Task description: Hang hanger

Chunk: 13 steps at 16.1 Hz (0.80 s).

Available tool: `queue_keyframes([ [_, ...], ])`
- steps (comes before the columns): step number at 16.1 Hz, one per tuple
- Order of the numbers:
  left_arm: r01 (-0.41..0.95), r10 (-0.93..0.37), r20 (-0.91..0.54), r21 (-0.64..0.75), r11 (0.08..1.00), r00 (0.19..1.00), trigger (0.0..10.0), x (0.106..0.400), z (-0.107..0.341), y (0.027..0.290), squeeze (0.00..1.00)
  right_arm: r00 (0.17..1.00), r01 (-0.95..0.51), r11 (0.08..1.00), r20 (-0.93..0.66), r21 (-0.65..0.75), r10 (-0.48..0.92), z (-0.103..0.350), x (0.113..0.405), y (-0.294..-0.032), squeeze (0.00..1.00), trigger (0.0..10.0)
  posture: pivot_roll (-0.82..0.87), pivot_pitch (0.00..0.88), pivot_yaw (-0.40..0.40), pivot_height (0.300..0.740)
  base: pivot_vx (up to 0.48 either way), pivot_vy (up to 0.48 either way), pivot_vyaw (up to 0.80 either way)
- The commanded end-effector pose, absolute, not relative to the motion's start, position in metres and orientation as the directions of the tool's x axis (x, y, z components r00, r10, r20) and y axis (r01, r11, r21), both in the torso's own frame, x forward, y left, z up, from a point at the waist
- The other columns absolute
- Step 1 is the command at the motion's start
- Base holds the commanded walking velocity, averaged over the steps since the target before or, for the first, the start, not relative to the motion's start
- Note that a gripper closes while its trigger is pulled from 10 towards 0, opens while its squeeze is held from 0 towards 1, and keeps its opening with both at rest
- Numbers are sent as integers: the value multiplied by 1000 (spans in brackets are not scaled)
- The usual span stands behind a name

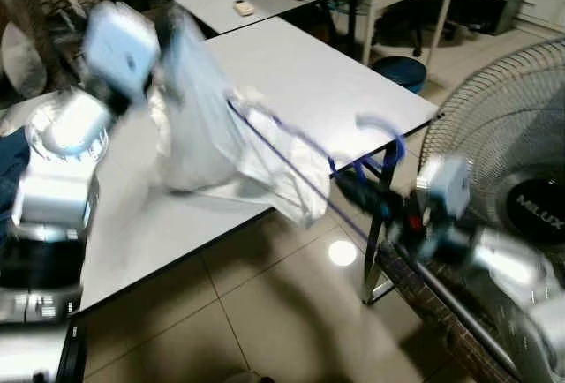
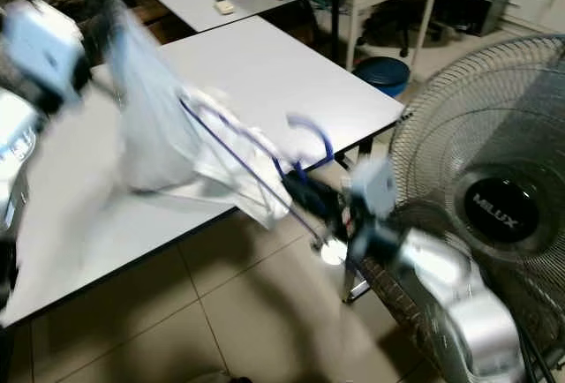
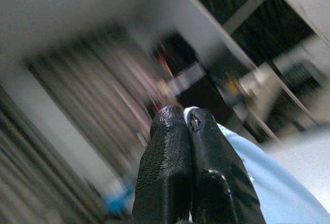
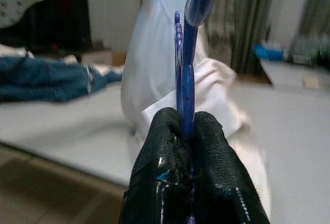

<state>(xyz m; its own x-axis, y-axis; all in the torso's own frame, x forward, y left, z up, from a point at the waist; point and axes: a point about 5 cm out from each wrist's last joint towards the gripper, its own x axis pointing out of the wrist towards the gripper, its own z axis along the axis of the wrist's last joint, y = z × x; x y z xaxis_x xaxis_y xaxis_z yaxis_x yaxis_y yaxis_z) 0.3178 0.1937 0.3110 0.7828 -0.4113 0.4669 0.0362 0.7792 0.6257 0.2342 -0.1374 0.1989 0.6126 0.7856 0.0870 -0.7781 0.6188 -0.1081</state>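
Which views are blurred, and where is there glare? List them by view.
Left eye view: silver left arm and white garment smeared, glare spot on the tiled floor. Left wrist view: background streaked. Right wrist view: right gripper and blue plastic hanger sharp, background soft.

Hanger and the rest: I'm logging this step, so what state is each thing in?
Hanger: blue, clamped in the right tool, hook over the table edge.
Shirt: white, on the hanger, one end lifted by the left tool.
Fan: standing by the table; spinning cannot be told.
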Motion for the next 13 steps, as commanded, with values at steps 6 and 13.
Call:
queue_keyframes([
  [6, 257, -452, 84, 723, 641, 888, 0, 318, 245, 204, 0, 623, -773, 628, 80, -91, 778, 199, 226, -143, 0, 10000, -99, 0, 141, 740, 0, 0, 0],
  [13, 542, -645, -96, 643, 541, 758, 0, 289, 225, 198, 0, 609, -792, 605, -36, -88, 792, 183, 229, -157, 0, 10000, -96, 0, 132, 740, 0, 0, 0],
])
